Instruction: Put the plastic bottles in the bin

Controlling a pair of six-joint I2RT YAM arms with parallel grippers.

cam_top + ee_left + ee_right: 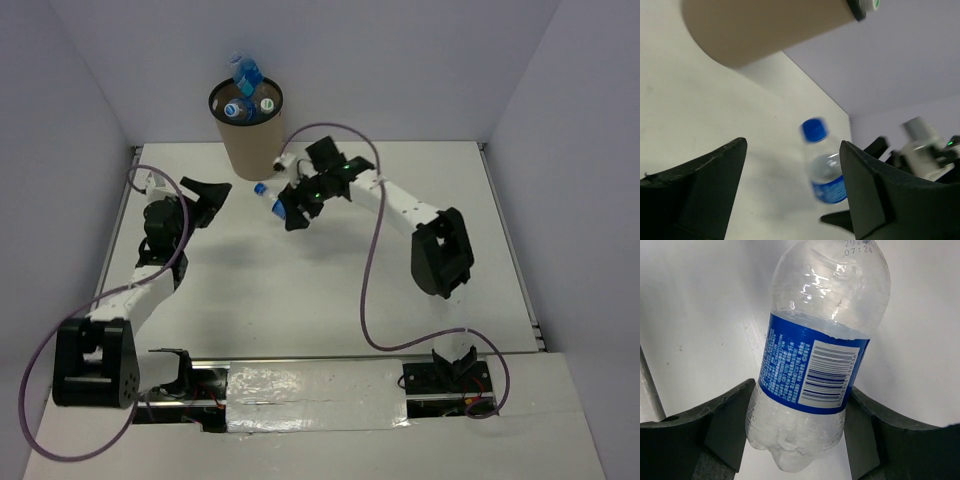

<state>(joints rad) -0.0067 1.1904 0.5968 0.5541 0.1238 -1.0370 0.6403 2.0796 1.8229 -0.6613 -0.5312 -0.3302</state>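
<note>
The right arm (pixel 400 205) reaches beside the bin (pixel 250 140), right end effector (pixel 295 205) pinching 1 blue-labelled bottle (pixel 266 193); left arm (pixel 160 235) folded, left end effector (pixel 203 195) spread.

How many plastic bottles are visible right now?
4. Three bottles stick out of the bin; one bottle is in the right hand near it. Others may be hidden inside.

Place: robot lab.
Walls (pixel 400 60): plain panels are standing behind the right claw (pixel 287 212).
Table (pixel 300 290): white, lying beneath it.
</note>
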